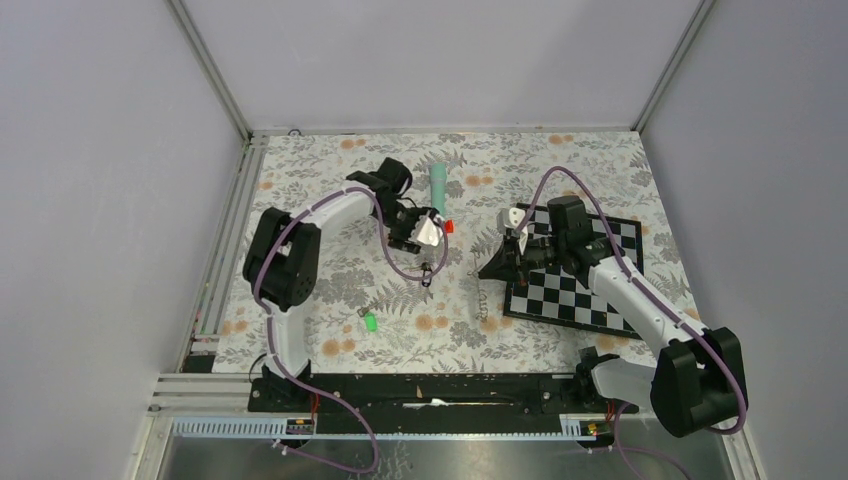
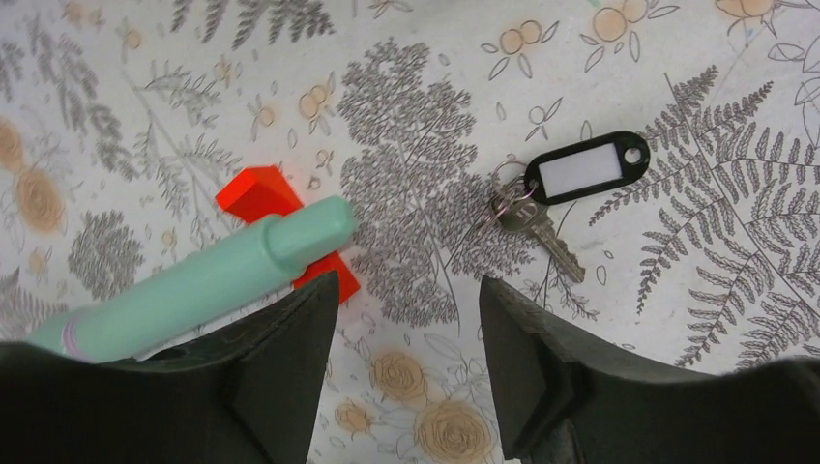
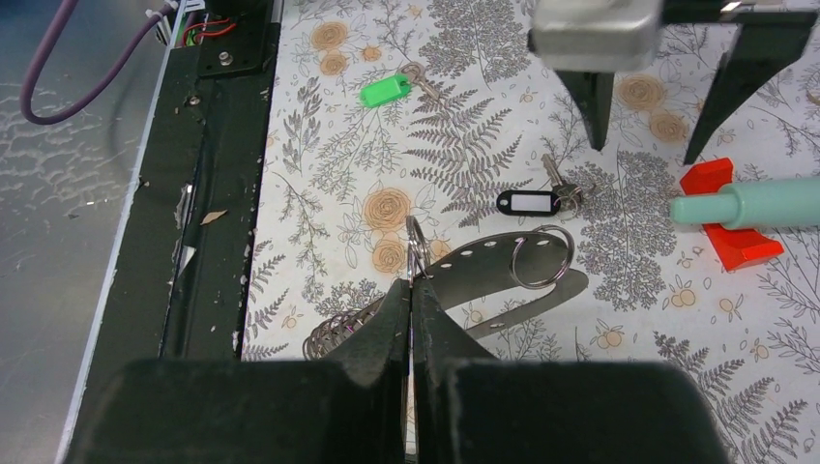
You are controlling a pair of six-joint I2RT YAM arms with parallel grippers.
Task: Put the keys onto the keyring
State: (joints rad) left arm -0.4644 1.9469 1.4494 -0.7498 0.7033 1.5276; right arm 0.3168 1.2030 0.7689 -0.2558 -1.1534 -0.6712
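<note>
Found left gripper (image 2: 410,290) spread above black-tagged key (image 2: 538,226) on table (image 2: 116,116); found right gripper (image 3: 411,295) pinched shut, apparently on keyring (image 3: 503,275); logged green-headed key (image 3: 392,87) lying well apart.

The left arm (image 1: 335,208) rises from its base at about 7 o'clock in the top view, bends at a dark elbow block, and runs its white forearm toward 1 o'clock. Its wrist then folds back so that the left tool (image 1: 424,238) points toward 5 o'clock, down at the surface. The fingers (image 2: 290,367) stand well apart with nothing between them.

The right arm (image 1: 630,290) starts at about 5 o'clock, with its elbow block out toward 4 o'clock and its forearm stretched toward 10 o'clock. The right tool (image 3: 411,304) points toward 9 o'clock, its jaws pressed together and pinching a ring of the keyring (image 3: 483,266).
</note>
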